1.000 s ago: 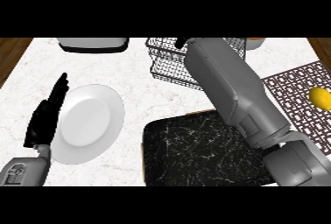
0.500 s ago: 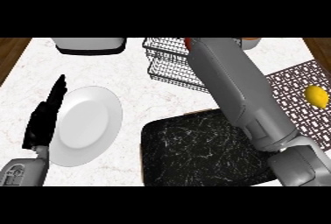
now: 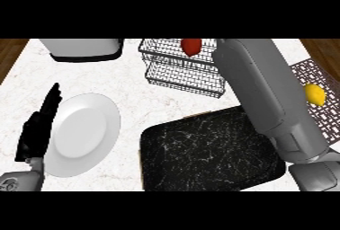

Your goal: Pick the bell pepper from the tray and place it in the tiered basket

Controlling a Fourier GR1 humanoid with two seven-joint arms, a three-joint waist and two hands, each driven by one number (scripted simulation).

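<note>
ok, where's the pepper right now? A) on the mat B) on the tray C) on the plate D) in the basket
D: the red pepper sits inside the wire basket at the top; the dark tray holds nothing.

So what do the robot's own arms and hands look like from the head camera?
Both forearms are smooth grey casings. The right forearm is a thick rounded tube with a blockier grey segment near the bottom edge. The left hand is black, on a grey wrist with a small dark marking. No cables show.
</note>
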